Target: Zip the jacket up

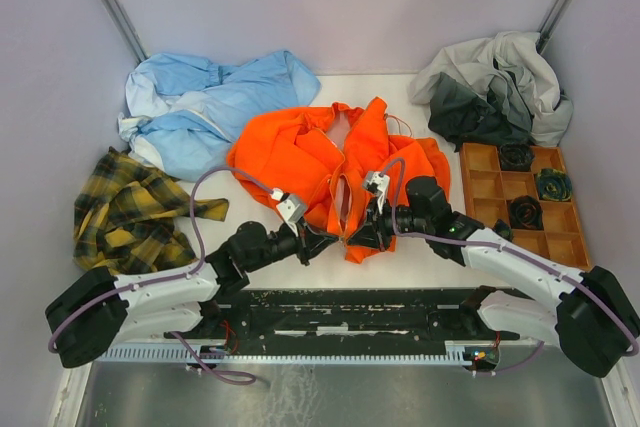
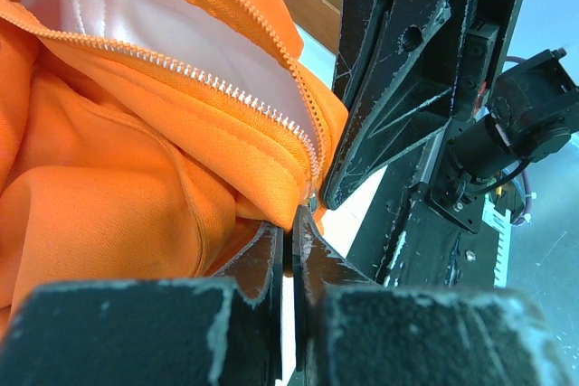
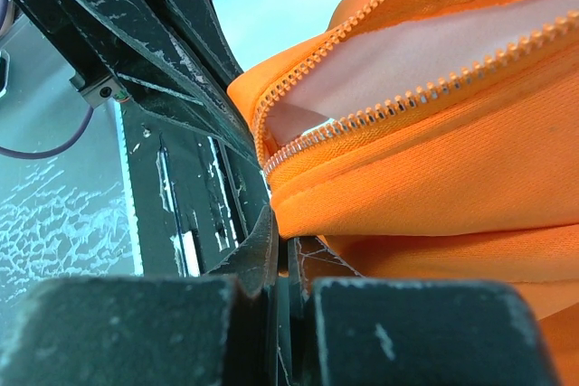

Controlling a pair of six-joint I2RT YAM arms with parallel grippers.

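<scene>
Jacket [image 1: 300,162] zipper [image 2: 217,88] fully open, teeth apart, nothing zipped yet. Left gripper [image 2: 289,241] and right gripper [image 3: 282,255] both look clamped on its fabric at the zipper's base.

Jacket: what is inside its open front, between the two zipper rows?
Pale pink lining shows between the zipper rows of the jacket. Whatever lies deeper inside or under it is covered by orange fabric.
</scene>
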